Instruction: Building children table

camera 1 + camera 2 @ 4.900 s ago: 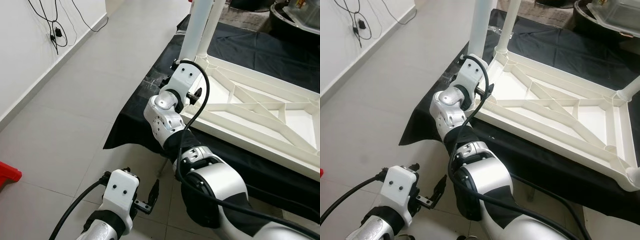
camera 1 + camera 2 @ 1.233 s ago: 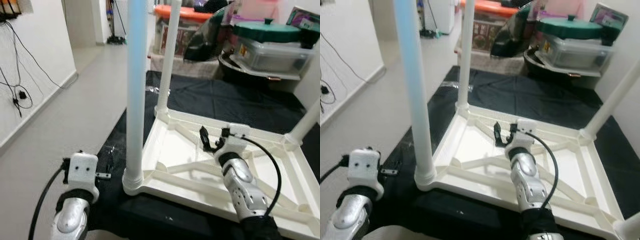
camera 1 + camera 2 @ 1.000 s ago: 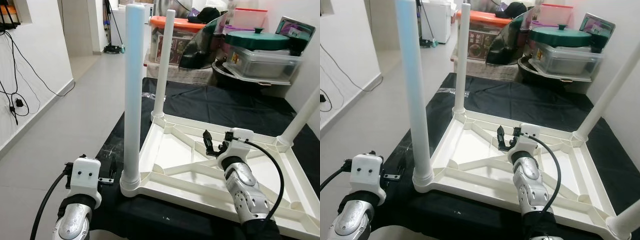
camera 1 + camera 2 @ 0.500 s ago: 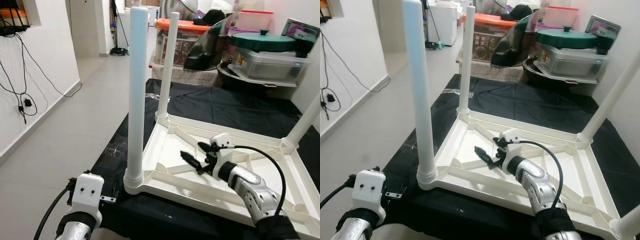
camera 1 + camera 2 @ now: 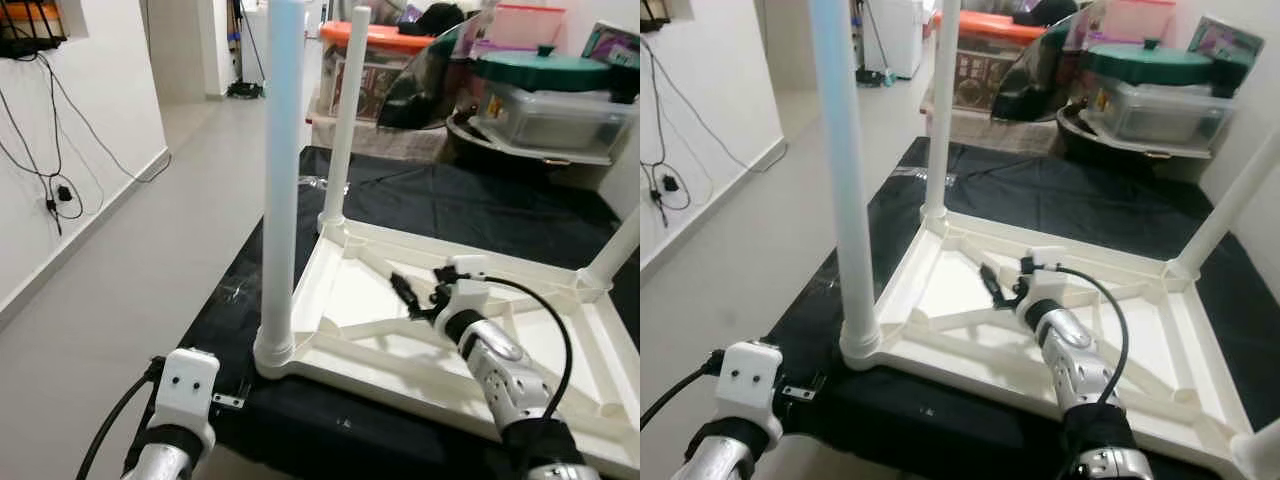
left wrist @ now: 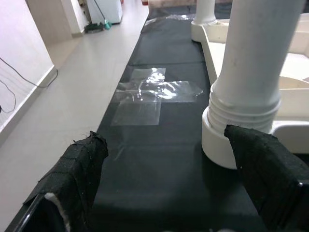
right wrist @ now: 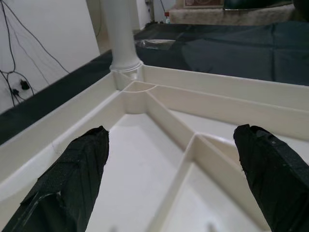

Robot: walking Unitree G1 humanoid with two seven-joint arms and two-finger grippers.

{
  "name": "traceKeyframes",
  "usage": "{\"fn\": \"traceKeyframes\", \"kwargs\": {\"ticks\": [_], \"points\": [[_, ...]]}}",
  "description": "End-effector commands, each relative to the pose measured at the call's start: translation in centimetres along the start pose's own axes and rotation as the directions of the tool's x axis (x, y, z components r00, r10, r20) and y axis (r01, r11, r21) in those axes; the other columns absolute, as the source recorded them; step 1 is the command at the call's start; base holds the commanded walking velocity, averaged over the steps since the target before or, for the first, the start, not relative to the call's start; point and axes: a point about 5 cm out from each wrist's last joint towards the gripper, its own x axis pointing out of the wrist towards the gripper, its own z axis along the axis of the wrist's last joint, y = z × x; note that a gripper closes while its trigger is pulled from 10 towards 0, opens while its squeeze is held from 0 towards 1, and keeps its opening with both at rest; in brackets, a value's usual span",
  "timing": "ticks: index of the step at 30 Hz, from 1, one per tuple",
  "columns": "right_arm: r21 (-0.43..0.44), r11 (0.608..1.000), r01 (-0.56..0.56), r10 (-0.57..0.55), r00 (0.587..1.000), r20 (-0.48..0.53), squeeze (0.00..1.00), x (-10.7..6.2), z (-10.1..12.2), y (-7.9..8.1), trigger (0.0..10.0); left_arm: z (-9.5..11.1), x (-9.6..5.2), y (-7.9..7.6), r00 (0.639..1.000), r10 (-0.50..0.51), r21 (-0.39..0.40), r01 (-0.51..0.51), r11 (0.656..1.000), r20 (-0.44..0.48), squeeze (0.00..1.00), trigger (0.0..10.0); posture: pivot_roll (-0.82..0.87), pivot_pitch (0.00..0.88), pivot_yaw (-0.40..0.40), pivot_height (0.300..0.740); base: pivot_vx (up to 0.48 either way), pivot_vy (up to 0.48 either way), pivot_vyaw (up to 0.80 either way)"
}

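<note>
An upturned white plastic children's table (image 5: 370,300) lies legs-up on a black cloth (image 5: 480,215) over a raised table top — right gripper (image 5: 415,295) spread empty above its ribs, left gripper (image 6: 164,169) spread empty beside its near leg (image 5: 278,190).

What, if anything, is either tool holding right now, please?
Nothing: the left tool and the right tool are both open and empty.

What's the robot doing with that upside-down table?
The robot is building a small white table, which lies upside down on a black cloth with its legs pointing up. The right gripper hovers open over the table's ribbed underside, holding nothing. The left gripper waits open, low by the near corner leg, which already stands in its socket, not touching it.
</note>
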Motion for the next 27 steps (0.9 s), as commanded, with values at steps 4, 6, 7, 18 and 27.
{"fn": "traceKeyframes", "kwargs": {"ticks": [4, 6, 7, 18, 27], "points": [[0.006, 1.0, 0.009, -0.009, 1.0, 0.011, 0.0, -0.4, -0.5, 0.5, 10.0, 0.0, 0.2, -0.3, 1.0, -0.006, 0.0, 0.006, 1.0, 0.001, 0.0, 10.0, 0.19, 0.0, -0.1, 0.74, 0.0, 0.0, 0.0], [0.016, 1.0, 0.002, -0.002, 1.0, 0.013, 0.0, -0.5, -0.7, 0.9, 10.0, 0.0, 0.2, -0.3, 1.0, -0.006, -0.002, 0.006, 1.0, 0.002, 0.0, 10.0, 0.19, 0.0, -0.098, 0.74, 0.0, 0.0, 0.0], [0.022, 1.0, -0.005, 0.005, 1.0, 0.018, 0.0, -0.7, -0.8, 1.2, 10.0, 0.0, 0.3, -0.4, 1.0, -0.006, -0.002, 0.006, 1.0, 0.003, 0.0, 10.0, 0.19, 0.0, -0.098, 0.74, 0.0, 0.0, 0.0], [0.049, 0.998, -0.047, 0.045, 0.998, 0.036, 0.0, -0.1, -0.6, 1.6, 10.0, 0.0, 0.5, -0.3, 1.0, 0.002, 0.001, -0.002, 1.0, 0.008, 0.0, 10.0, 0.18, 0.0, -0.099, 0.74, 0.0, 0.0, 0.0], [0.073, 0.986, -0.149, 0.143, 0.986, 0.085, 0.0, 0.0, 0.3, 2.4, 10.0, -0.1, 0.6, -0.4, 1.0, 0.003, 0.0, -0.003, 1.0, 0.009, 0.0, 10.0, 0.18, 0.0, -0.101, 0.74, 0.0, 0.0, 0.0]]}}
